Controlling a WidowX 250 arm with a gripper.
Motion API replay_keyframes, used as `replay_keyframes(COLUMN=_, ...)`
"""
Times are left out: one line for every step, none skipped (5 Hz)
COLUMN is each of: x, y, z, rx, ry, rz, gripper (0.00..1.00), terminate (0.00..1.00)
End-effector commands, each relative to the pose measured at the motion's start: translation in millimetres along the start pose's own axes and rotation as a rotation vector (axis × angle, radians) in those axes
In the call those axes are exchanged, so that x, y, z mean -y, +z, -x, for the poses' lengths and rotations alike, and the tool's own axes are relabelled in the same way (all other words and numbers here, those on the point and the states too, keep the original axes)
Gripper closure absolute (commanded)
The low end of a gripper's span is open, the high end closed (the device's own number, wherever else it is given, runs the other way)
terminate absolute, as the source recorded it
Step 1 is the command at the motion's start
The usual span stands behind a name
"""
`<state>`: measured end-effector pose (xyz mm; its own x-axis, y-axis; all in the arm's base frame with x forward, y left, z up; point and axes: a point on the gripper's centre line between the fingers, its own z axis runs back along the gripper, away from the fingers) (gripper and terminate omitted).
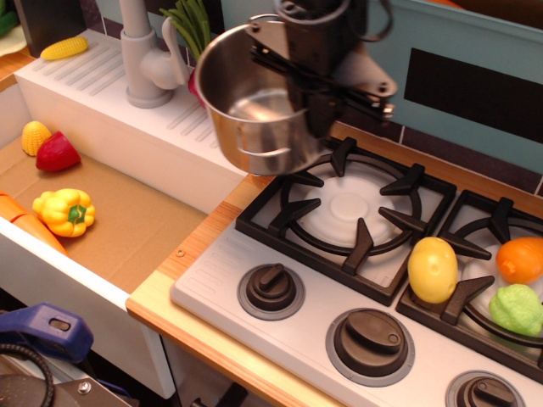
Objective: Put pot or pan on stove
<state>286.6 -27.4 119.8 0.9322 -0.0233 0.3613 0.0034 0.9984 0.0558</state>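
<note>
Nearest edge, bottom left: a blue clamp-like part (51,329) and a dark metal piece below it, both cut off by the frame, identity unclear. Stove (221,280), silver-grey body: three dark knobs along the front, the left knob (271,288) and middle knob (370,340) whole, the third knob (485,394) cropped at the bottom. Two black grates visible; the left grate (348,208) shows in full apart from its far-left corner behind the pot, the right grate (488,254) runs out of frame. On the right grate: one yellow lemon-like toy (433,269), one orange toy (520,259), one pale green toy (516,308), the last two clipped by the right edge. Left, in the recessed sink basin (127,229): one yellow bell pepper (65,210), one red pepper piece (58,152), one corn piece (35,134), plus an orange item (21,219) cut off at the left edge. Pot (254,110), stainless steel, empty, held in the air over the far-left corner of the left grate, tilted, not resting on the stove; one wire handle visible at its front. Gripper (310,93) black, clamped on the pot's right rim; fingertips largely hidden by the pot wall and housing. Behind: white faucet (144,59), second corn piece (64,48) on the drainboard, green leaves (191,25) of a vegetable mostly hidden behind the pot.
</note>
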Motion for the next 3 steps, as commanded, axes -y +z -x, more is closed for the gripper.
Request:
replay_keyframes(x=31, y=1, z=-18, rx=0.063, ry=0.07, rz=0.075, gripper=1.0, terminate=0.0)
replay_keyframes(x=44, y=-5, z=-21, rx=0.084, ry=0.093, rz=0.132, gripper=0.0, terminate=0.0)
replay_keyframes(x=43, y=-15, z=-22, rx=0.098, ry=0.106, rz=0.198, gripper=0.0, terminate=1.0)
